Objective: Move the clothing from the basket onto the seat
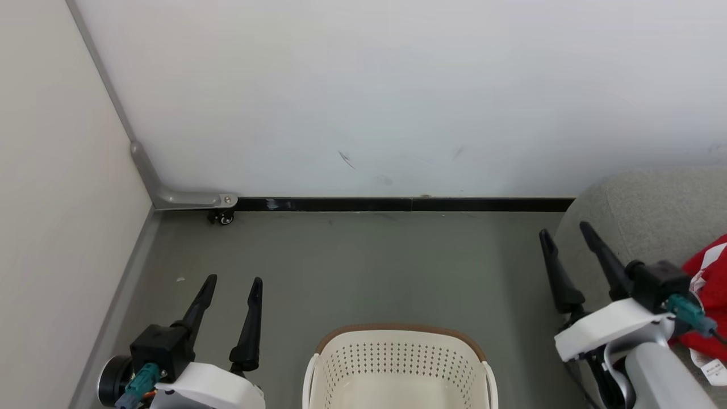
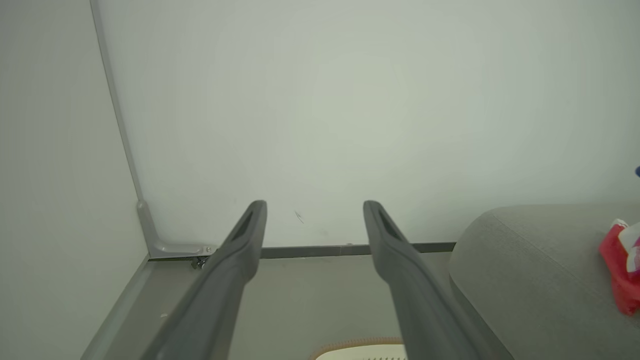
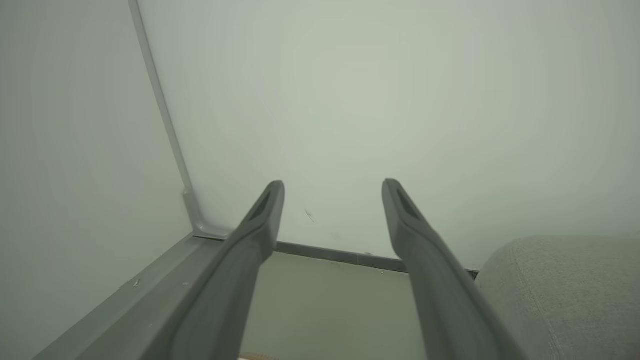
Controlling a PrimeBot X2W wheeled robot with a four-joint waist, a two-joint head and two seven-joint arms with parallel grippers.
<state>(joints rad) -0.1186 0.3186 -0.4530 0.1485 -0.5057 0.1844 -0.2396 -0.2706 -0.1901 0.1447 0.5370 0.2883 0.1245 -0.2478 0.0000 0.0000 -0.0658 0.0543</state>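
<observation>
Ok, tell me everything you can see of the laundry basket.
The basket is cream-white plastic with a brown band along its rim and rows of small holes through its walls. Pale handle loops curve at both sides. It stands upright on the grey floor, low in the head view's middle, its near part cut off by the picture's edge. The part of its inside in view is bare. Only the floor touches it.

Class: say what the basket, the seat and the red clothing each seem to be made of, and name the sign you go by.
Basket: probably moulded plastic, smooth cream, with rows of holes and a brown rim. Seat: light-grey woven fabric, matte, with visible grain and padded rounded edge. Clothing: soft red cloth, white trim; it lies crumpled.
</observation>
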